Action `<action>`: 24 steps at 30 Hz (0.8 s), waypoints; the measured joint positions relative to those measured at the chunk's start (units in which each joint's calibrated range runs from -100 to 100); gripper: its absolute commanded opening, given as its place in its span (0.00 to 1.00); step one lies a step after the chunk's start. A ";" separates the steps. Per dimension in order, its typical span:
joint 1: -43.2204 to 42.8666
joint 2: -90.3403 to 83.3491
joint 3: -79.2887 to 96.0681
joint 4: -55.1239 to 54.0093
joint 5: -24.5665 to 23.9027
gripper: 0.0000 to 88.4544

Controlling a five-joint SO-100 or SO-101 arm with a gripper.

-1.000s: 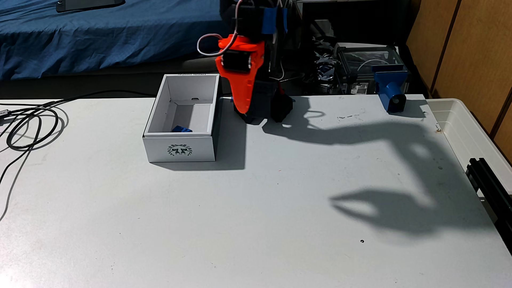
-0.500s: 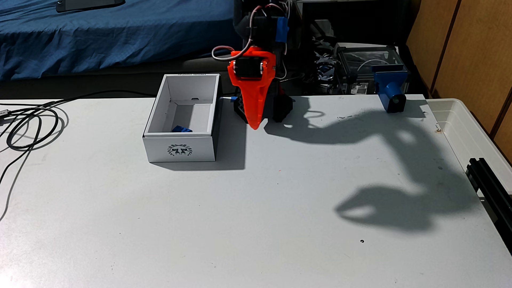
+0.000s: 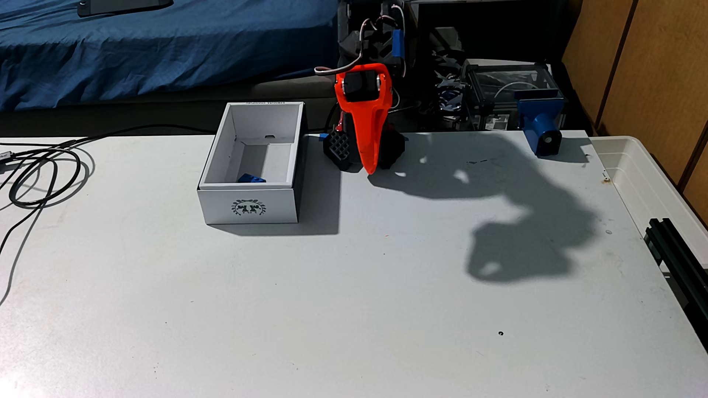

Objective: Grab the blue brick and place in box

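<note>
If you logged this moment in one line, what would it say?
blue brick: inside box | gripper: orange, pointing down right of box, holding nothing | stage: placed

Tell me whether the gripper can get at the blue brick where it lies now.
Probably yes. The blue brick lies inside the box, whose top is open with nothing above it. The gripper hangs to the right, outside the tall wall, so it would have to come in from above.

I see a pale grey bench (image 3: pixel 344 306), scuffed and speckled. On it: the white box (image 3: pixel 249 208) left of centre, looped black cables (image 3: pixel 42 176) at far left, the arm's black base (image 3: pixel 339 147) at the rear edge, a blue bracket (image 3: pixel 542 134) rear right.
</note>
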 measured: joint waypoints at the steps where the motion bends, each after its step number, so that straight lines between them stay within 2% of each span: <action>1: 0.00 -2.20 1.52 -0.09 0.00 0.01; 7: 0.00 -14.10 10.10 -5.09 0.11 0.01; 24: 1.40 -15.03 20.30 -24.24 0.11 0.02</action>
